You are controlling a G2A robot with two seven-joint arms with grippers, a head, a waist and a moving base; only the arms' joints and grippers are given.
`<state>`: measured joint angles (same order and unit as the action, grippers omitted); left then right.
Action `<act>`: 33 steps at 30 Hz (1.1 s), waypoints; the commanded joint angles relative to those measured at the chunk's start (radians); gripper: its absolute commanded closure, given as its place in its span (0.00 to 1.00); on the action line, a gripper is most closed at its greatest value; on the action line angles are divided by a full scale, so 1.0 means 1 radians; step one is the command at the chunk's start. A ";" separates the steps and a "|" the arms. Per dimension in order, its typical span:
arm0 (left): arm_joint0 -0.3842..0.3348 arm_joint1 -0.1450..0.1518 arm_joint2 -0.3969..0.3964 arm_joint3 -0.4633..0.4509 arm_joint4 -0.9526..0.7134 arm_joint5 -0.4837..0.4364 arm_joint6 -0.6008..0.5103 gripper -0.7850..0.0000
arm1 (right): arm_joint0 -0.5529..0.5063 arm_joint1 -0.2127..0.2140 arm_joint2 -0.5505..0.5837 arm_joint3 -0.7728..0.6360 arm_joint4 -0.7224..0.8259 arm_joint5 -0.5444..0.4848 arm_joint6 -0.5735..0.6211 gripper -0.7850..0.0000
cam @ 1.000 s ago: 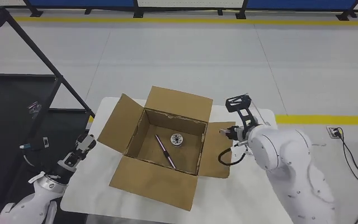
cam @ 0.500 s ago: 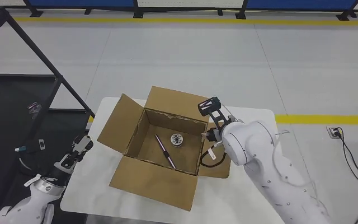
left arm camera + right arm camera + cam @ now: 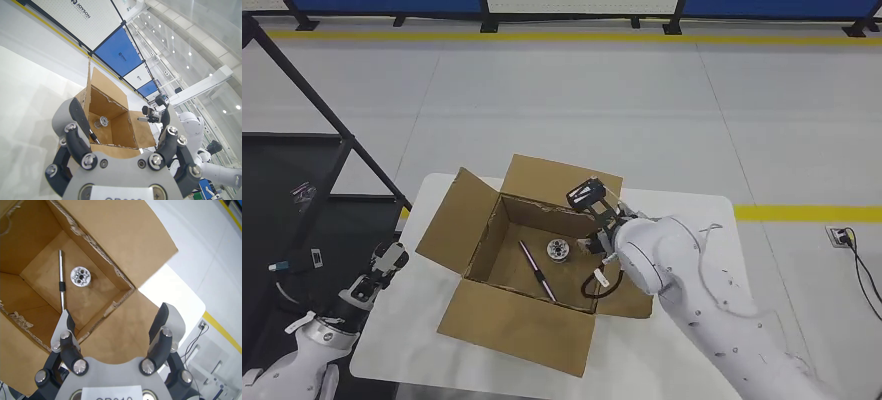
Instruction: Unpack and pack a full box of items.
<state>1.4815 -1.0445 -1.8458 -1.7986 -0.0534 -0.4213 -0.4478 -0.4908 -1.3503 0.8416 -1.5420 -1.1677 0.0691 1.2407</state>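
Top view: box (image 3: 523, 324) holds rod (image 3: 538, 270) and round metal part (image 3: 559, 248).

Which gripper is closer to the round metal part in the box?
Right. The right gripper hangs over the box's far right corner, near the round metal part; the left gripper sits outside the box, beyond its left flap.

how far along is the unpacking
Done: the box is open, flaps out. In hand: nothing; the right arm hangs over the box's edge, jaws open and empty, and the left arm sits by the table edge. To do: the rod and round metal part on the box floor.
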 commanded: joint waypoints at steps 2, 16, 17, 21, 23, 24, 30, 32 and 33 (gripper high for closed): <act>0.000 0.000 0.000 0.000 0.000 0.000 0.000 0.00 | 0.077 -0.038 -0.084 0.127 0.066 -0.041 -0.060 0.00; 0.000 0.000 0.000 0.000 0.000 0.000 0.000 0.00 | 0.309 -0.267 -0.358 0.766 0.337 -0.240 -0.249 0.00; 0.000 0.000 0.000 0.000 0.000 0.000 0.000 0.00 | 0.312 -0.280 -0.368 0.801 0.339 -0.239 -0.265 0.00; 0.000 0.000 0.000 0.000 0.000 0.000 0.000 0.00 | 0.315 -0.325 -0.382 0.938 0.369 -0.232 -0.335 0.00; 0.000 0.000 0.000 0.000 0.000 0.000 0.000 0.00 | 0.315 -0.345 -0.382 0.992 0.390 -0.229 -0.356 0.00; 0.000 0.000 0.000 0.000 0.000 0.000 0.000 0.00 | 0.315 -0.353 -0.378 1.020 0.405 -0.232 -0.368 0.00; 0.002 -0.001 -0.002 -0.002 0.017 0.009 0.016 0.00 | 0.316 -0.399 -0.371 1.134 0.441 -0.197 -0.434 0.00; 0.004 -0.001 -0.007 0.001 0.018 0.012 0.023 0.00 | 0.316 -0.411 -0.367 1.162 0.450 -0.195 -0.459 0.00; 0.005 -0.001 -0.012 0.003 0.015 0.014 0.024 0.00 | 0.316 -0.416 -0.363 1.176 0.457 -0.192 -0.474 0.00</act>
<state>1.4854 -1.0453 -1.8540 -1.7975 -0.0350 -0.4088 -0.4245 -0.1753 -1.7622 0.4754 -0.3788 -0.7159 -0.1248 0.7787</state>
